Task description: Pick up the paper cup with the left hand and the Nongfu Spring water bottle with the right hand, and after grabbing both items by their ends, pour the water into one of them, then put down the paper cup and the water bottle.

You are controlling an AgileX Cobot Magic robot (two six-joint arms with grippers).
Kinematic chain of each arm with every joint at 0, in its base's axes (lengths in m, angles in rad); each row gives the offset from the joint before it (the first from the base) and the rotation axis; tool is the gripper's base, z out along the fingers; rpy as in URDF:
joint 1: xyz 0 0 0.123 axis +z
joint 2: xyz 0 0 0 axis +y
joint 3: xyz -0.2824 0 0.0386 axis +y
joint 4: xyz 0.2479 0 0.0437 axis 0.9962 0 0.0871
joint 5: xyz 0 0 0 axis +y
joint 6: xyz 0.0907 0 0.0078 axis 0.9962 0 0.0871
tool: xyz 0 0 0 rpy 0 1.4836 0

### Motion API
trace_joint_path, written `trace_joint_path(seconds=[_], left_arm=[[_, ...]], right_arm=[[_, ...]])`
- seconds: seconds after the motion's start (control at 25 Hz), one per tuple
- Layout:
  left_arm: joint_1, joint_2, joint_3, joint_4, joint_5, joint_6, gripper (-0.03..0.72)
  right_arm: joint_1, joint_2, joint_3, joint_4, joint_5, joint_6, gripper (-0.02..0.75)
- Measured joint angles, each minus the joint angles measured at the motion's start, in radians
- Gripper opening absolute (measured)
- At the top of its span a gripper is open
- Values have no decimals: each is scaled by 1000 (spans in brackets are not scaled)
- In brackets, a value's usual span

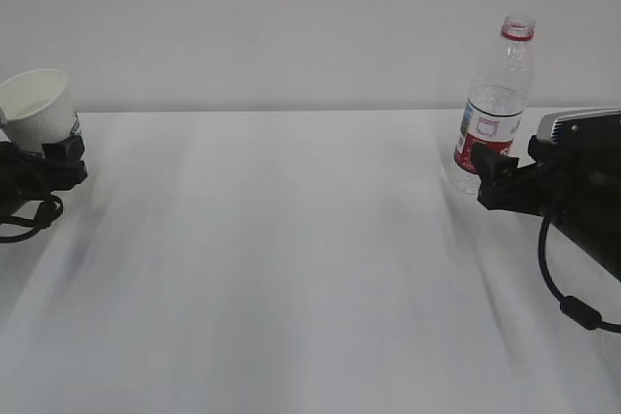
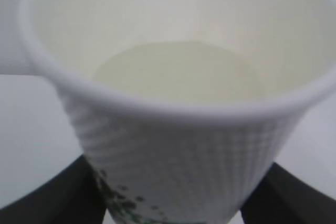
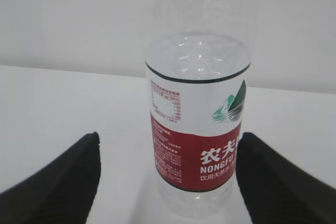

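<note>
At the nine o'clock edge of the white surface (image 1: 291,269), the left end effector (image 1: 53,157) is clamped on the lower body of the paper cup (image 1: 41,109), which tilts slightly with its mouth open to the camera; the left wrist view shows black fingers (image 2: 68,195) pressing both sides of the ribbed wall near the green logo. At three o'clock, the right end effector (image 1: 495,174) has its jaws spread wide on either side of the Nongfu Spring water bottle (image 1: 495,104), with a clear gap on the left and the right finger just beside the label, so nothing is gripped yet. The step in hand appears to be seizing the bottle: the jaws should close squarely across the red label band, low and level, firmly enough to hold but not so hard that the soft, uncapped bottle buckles and spills. The cup's cream floor looks bare or barely wet; it cannot be settled. The water (image 3: 197,59) stands just above the label's top edge.
</note>
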Motion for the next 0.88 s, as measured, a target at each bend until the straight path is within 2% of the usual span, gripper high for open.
trace_joint_path(seconds=[0.88], left_arm=[[0, 80, -5, -36, -7, 0, 500]], right_arm=[[0, 0, 0, -19, 0, 6, 596]])
